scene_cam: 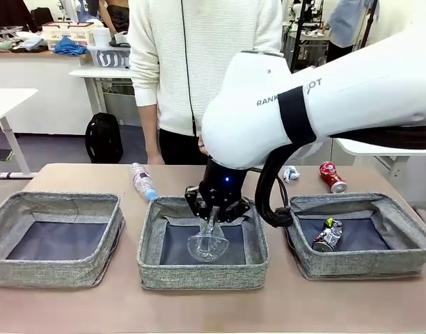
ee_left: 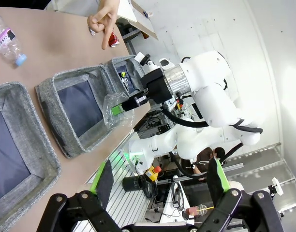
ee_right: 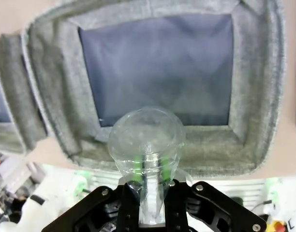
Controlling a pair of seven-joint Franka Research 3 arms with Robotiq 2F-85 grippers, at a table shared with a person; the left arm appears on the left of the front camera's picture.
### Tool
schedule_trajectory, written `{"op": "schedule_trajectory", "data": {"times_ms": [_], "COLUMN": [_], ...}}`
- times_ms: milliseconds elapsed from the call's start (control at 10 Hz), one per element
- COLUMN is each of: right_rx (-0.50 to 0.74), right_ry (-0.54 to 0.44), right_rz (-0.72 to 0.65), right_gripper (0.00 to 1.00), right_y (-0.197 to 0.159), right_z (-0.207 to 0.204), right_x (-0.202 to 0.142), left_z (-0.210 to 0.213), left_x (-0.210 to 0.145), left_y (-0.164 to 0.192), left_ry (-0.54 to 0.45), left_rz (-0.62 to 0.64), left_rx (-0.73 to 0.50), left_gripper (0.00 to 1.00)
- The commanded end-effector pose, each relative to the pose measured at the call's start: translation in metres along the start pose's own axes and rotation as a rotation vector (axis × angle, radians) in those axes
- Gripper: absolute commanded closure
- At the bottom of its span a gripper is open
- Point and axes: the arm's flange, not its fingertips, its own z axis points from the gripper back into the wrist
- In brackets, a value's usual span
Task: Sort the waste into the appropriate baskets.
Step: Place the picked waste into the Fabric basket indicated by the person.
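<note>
My right gripper [scene_cam: 211, 217] hangs over the middle basket [scene_cam: 202, 275], shut on the rim of a clear plastic cup [scene_cam: 208, 243] that dangles just above the basket's dark bottom. In the right wrist view the cup [ee_right: 147, 140] sits pinched between the green pads, with the middle basket [ee_right: 254, 96] below. A small clear bottle [scene_cam: 142, 181] with a blue cap lies on the table behind the baskets. The white paper wad [scene_cam: 291, 172] and the red can [scene_cam: 333, 177] lie at the back right. A dark crushed can [scene_cam: 328, 235] lies in the right basket [scene_cam: 359, 263]. My left gripper [ee_left: 160, 179] is open, off to the side of the table.
The left basket [scene_cam: 53, 271] holds nothing. A person in a white sweater stands at the far edge, with one hand [ee_left: 103, 21] over the table behind my right arm. Bare tabletop runs along the front of the baskets.
</note>
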Motion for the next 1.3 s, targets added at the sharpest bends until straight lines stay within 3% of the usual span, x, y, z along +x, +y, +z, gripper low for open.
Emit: {"op": "schedule_trajectory", "data": {"times_ms": [0,300,400,500,600,700,800,1200], "right_rx": [0.037,0.044,0.072,0.069,0.069,0.073,0.08,0.099], "right_ry": [0.007,0.003,-0.014,-0.017,-0.016,-0.016,-0.018,-0.005], "right_rz": [0.001,-0.017,-0.027,-0.033,-0.034,-0.036,-0.043,-0.056], "right_gripper": [0.85,0.85,0.27,0.28,0.0,0.23,0.0,0.0], "right_y": [-0.0096,-0.0101,-0.0126,-0.0137,-0.0141,-0.0149,-0.0155,-0.0191], "right_z": [0.0077,0.0068,0.0075,0.008,0.0077,0.0075,0.0072,0.0083], "right_x": [-0.0032,-0.0024,-0.001,-0.0011,-0.0016,-0.0015,-0.0013,-0.0006], "left_z": [-0.0013,-0.0013,-0.0013,-0.0013,-0.0013,-0.0013,-0.0013,-0.0013], "left_x": [0.0008,0.0008,0.0008,0.0008,0.0008,0.0008,0.0008,0.0008], "left_y": [-0.0026,-0.0026,-0.0026,-0.0026,-0.0026,-0.0026,-0.0026,-0.0026], "left_ry": [-0.008,-0.008,-0.008,-0.008,-0.008,-0.008,-0.008,-0.008], "left_rz": [-0.007,-0.007,-0.007,-0.007,-0.007,-0.007,-0.007,-0.007], "left_rx": [-0.018,-0.018,-0.018,-0.018,-0.018,-0.018,-0.018,-0.018], "left_gripper": [0.0,0.0,0.0,0.0,0.0,0.0,0.0,0.0]}}
